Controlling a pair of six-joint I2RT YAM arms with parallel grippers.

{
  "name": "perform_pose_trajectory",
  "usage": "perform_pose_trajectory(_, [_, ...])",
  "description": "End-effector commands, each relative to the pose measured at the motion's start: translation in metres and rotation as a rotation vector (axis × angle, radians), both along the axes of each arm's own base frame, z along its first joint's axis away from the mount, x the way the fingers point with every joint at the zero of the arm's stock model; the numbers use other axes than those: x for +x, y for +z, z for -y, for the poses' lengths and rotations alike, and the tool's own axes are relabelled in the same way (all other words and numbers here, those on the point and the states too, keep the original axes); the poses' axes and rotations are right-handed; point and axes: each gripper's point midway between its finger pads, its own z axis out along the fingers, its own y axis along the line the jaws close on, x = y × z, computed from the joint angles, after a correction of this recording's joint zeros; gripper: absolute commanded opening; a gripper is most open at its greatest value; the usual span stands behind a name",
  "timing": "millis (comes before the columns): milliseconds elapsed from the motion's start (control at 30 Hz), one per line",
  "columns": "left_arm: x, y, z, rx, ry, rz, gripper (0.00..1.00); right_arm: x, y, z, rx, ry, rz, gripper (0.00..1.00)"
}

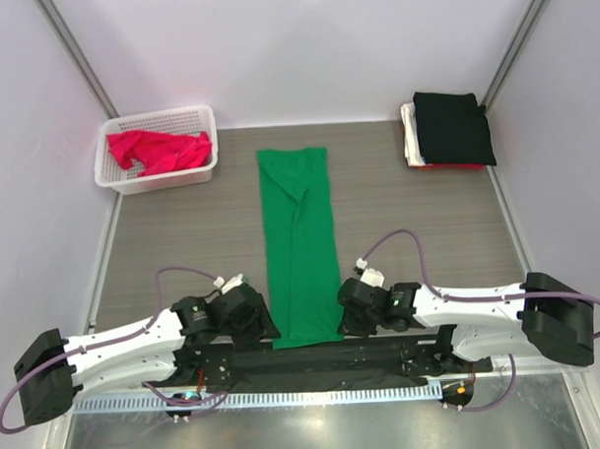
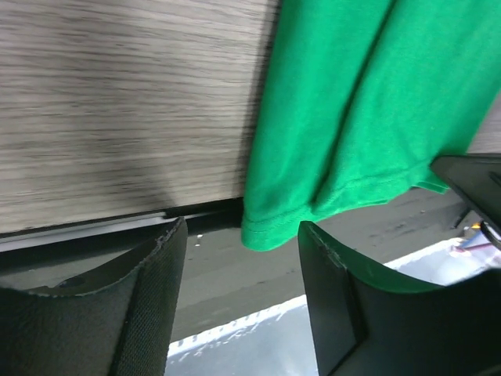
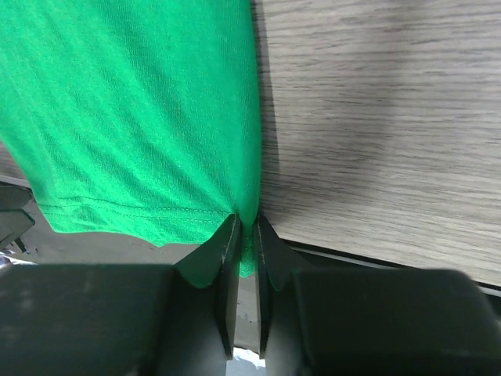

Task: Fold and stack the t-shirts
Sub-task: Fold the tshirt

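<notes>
Shirts lie in three places on the table (image 1: 182,238): the green shirt (image 1: 299,244), folded into a long strip, runs far to near down the middle, its near hem over the near edge; a red-pink shirt (image 1: 159,149) lies crumpled in the basket (image 1: 158,180) far left; a folded stack (image 1: 452,129), black on top, sits far right. The right fingers (image 3: 223,251) pinch the green shirt's near right corner. The left fingers (image 2: 160,266) stand apart around its near left corner, gripping nothing.
</notes>
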Motion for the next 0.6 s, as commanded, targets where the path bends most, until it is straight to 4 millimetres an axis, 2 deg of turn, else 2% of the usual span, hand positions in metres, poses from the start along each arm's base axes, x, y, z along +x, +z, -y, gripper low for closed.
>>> perform_pose_trajectory(0, [0.008,0.007,0.014,-0.063,0.045,0.035,0.59,0.003,0.0,-0.001,0.007,-0.028,0.014,0.16])
perform_pose_trajectory(133, [0.006,0.004,0.02,-0.076,0.033,0.034,0.54,0.003,-0.001,-0.001,0.003,-0.026,0.011,0.12])
perform_pose_trajectory(233, [0.005,-0.003,0.022,-0.079,0.029,0.032,0.46,0.002,-0.001,0.0,0.004,-0.03,0.01,0.08])
perform_pose_trajectory(333, [0.009,-0.005,0.026,-0.08,0.035,0.049,0.25,0.002,-0.001,0.001,0.005,-0.033,0.008,0.04])
perform_pose_trajectory(367, [0.01,-0.005,0.026,-0.077,0.038,0.052,0.11,0.002,-0.001,0.001,0.005,-0.035,0.009,0.01])
perform_pose_trajectory(433, [0.012,-0.003,0.027,-0.081,0.041,0.064,0.03,0.002,0.0,0.0,0.011,-0.033,0.011,0.01])
perform_pose_trajectory(567, [0.012,0.006,0.015,-0.034,0.078,0.073,0.0,-0.004,0.001,0.004,0.009,-0.034,-0.013,0.01])
